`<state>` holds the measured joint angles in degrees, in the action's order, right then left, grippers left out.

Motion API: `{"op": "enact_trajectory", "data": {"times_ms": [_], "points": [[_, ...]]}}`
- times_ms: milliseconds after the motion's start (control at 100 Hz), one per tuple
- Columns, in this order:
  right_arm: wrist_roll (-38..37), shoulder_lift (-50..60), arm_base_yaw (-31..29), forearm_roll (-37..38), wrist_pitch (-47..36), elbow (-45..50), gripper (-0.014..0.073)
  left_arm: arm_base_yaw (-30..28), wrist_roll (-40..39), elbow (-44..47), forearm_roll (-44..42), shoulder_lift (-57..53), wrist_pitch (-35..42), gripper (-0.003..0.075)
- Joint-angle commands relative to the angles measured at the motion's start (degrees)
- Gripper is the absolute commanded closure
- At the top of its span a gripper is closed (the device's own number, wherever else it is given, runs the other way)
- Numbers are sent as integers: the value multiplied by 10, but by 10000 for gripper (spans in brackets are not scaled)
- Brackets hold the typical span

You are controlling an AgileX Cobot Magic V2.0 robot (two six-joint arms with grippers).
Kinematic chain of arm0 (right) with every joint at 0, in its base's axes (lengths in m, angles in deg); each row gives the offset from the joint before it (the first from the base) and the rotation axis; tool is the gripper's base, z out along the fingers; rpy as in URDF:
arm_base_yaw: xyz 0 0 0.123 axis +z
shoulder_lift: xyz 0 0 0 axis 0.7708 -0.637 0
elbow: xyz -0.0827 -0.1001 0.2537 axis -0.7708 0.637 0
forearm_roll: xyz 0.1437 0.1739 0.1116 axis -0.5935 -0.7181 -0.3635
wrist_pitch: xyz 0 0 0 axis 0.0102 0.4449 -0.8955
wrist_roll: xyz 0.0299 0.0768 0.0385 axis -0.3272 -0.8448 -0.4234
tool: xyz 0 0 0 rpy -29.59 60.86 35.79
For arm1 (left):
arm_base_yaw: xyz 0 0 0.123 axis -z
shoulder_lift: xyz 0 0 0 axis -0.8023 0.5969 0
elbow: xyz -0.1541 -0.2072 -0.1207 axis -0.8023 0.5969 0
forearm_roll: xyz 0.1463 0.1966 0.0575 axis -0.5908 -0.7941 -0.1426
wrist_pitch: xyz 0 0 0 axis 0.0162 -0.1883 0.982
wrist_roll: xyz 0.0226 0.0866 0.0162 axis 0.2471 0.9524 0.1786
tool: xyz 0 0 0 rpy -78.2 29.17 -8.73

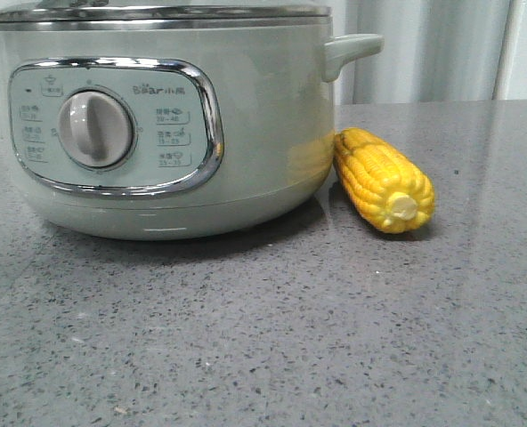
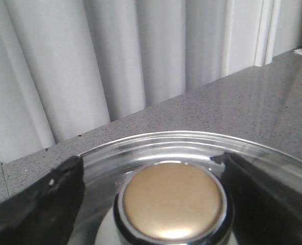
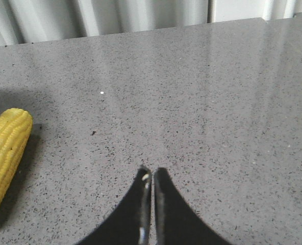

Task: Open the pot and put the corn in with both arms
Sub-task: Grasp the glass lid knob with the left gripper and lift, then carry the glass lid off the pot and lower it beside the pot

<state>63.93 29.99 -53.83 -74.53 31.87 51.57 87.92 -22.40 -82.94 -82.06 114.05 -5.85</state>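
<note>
Left gripper (image 2: 151, 196): we see its two black fingers (image 2: 36, 204) spread wide, one on each side of the gold knob (image 2: 172, 200) on the lid (image 2: 192, 143). We cannot tell whether either finger touches the knob. The knob is round, brass-coloured and ringed in dark trim, and it sits at the centre of the glass lid with its steel edge.

Right gripper (image 3: 152, 176): we see its fingers pressed together, tips nearly meeting with only a thin slit between them, and nothing held. It hangs over bare counter (image 3: 202, 102). In the right wrist view the corn (image 3: 5, 158) lies near the gripper but clear of it.

Pot (image 1: 166, 124): in the front view the pot stands at 10 o'clock on the counter, with the lid in place on the steel rim. The chrome-framed panel with the grey dial (image 1: 97, 129) faces the camera. One stubby handle (image 1: 352, 49) projects at 3 o'clock from the body.

Corn: the cob lies on the counter at 3 o'clock from the pot, just beside the wall. We cannot tell whether the far end touches it. The pale core end points toward the camera, at about 5 o'clock.

Behind the counter, at 12 o'clock, hangs a pale pleated curtain (image 2: 90, 66).
</note>
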Motion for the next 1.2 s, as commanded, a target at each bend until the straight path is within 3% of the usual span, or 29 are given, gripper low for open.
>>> {"op": "enact_trajectory", "data": {"times_ms": [0,320,560,760,1190], "points": [[3,-7,-2,-1,-49,-16,667,4,-6,-19,2,-15,45,251],[3,-7,-2,-1,-49,-16,667,4,-6,-19,2,-15,46,556],[3,-7,-2,-1,-49,-16,667,4,-6,-19,2,-15,66,716],[3,-7,-2,-1,-53,-16,667,4,-6,-22,2,-27,118,731],[3,-7,-2,-1,-54,-16,667,-4,17,-69,1,-108,93,730]]}}
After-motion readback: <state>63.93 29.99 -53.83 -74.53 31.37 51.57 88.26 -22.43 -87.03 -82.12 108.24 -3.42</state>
